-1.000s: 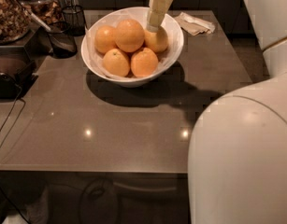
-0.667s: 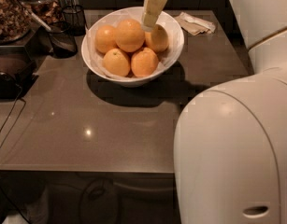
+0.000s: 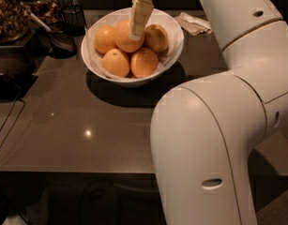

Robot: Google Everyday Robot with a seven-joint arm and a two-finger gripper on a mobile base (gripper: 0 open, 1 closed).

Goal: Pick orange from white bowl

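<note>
The white bowl [image 3: 174,46] stands at the back middle of the dark table and holds five oranges on a paper lining. The biggest orange [image 3: 124,40] sits on top in the middle, with smaller ones around it. My gripper [image 3: 136,32] reaches down from the top edge of the view, its cream tip in front of that top orange's upper right side. Whether it touches the orange does not show.
My arm's large white elbow [image 3: 204,139] fills the right foreground and covers the table's right part. A dark wire cup [image 3: 74,18], a black scoop [image 3: 59,40] and a jar of granola [image 3: 10,13] stand left of the bowl. A crumpled napkin [image 3: 194,23] lies to its right. A cable [image 3: 7,125] hangs at left.
My gripper has moved left, from over the bowl's right-hand orange to over the middle top one. The arm's elbow has swung further left across the foreground.
</note>
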